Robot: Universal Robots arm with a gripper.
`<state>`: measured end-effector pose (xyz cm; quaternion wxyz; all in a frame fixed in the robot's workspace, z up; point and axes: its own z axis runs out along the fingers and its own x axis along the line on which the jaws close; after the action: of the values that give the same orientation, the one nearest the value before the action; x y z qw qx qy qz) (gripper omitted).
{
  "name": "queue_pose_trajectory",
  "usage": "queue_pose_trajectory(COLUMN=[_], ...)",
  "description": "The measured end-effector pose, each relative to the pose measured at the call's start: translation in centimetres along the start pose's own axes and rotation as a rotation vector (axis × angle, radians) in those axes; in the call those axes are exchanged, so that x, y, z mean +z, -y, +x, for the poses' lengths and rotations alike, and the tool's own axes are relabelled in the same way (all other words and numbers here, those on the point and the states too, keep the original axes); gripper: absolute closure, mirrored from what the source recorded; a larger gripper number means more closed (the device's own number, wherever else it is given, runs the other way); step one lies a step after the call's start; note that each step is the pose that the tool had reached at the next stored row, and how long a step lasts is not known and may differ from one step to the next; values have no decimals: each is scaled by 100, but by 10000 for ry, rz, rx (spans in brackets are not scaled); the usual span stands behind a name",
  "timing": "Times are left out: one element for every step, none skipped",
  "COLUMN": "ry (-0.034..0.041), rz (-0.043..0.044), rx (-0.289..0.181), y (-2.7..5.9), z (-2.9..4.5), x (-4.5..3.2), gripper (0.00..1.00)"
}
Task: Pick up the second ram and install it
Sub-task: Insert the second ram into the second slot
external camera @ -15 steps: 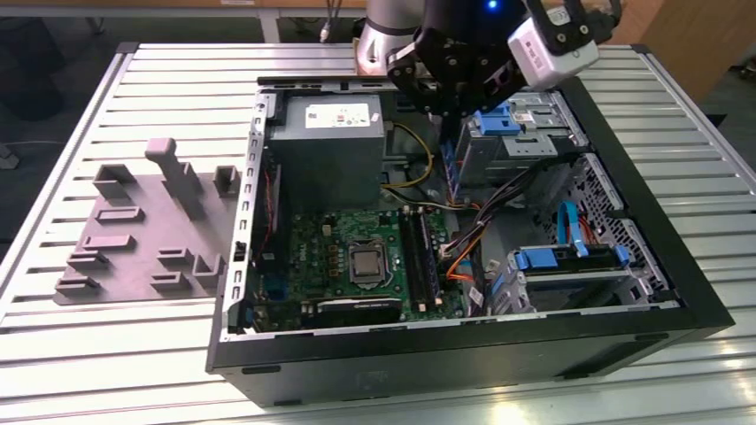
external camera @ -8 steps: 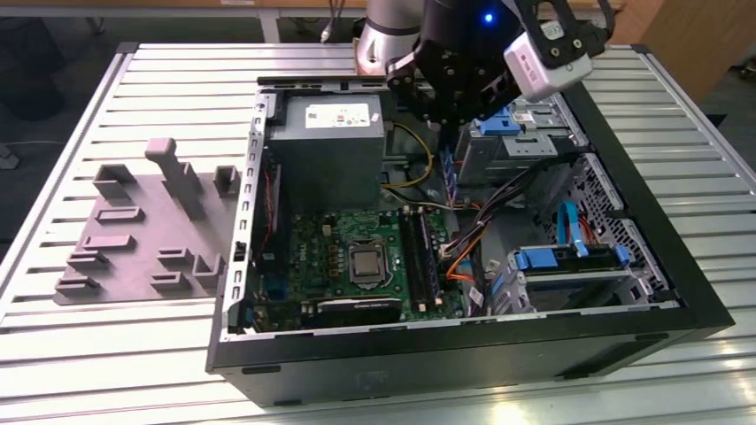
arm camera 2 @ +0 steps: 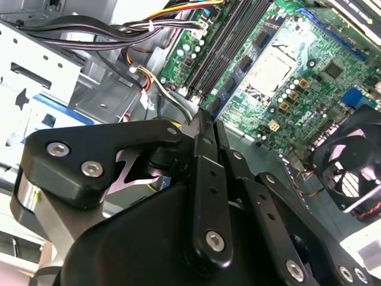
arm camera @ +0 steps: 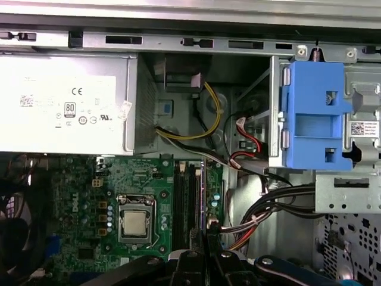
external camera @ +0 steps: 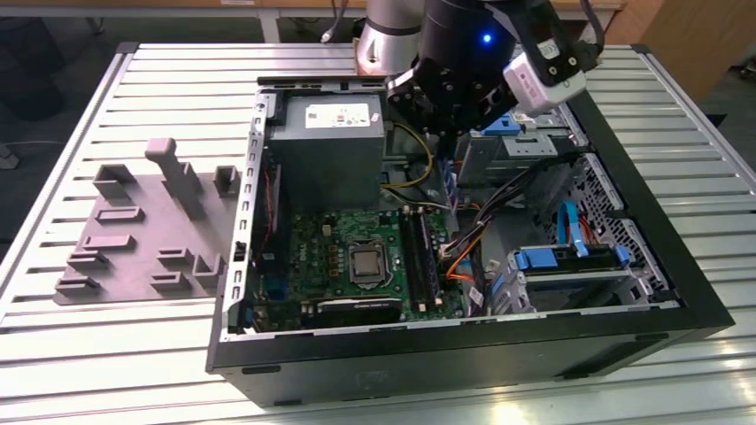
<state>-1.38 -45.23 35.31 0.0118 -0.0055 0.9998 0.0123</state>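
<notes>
A: Exterior view: the black end effector hangs over the open black computer case on the slatted metal worktop.

B: Second wrist view: fingers pressed together, apparently edge-gripping the thin dark second ram. Stiff, light, fragile, I'd judge.

A: First wrist view: it's above the long black slots.

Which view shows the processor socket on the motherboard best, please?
The first wrist view: the processor socket faces the camera squarely. The second wrist view shows it tilted; the exterior view shows it obliquely.
</notes>
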Motion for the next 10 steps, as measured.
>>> queue_pose_trajectory(ry=[-1,0,-1,-2,-5,-6,-6,-6,-6,-7], rz=[-1,-2,-1,-2,-2,-1,-1,-2,-2,0], rx=[2,1,3,1,1,0,2,3,2,2], y=[0,1,1,2,2,4,7,9,10,10], z=[-1,-2,-2,-4,-9,-11,-10,-11,-12,-11], x=[18,37,55,73,91,109,128,146,164,181], gripper=[86,86,86,86,86,86,86,86,86,86])
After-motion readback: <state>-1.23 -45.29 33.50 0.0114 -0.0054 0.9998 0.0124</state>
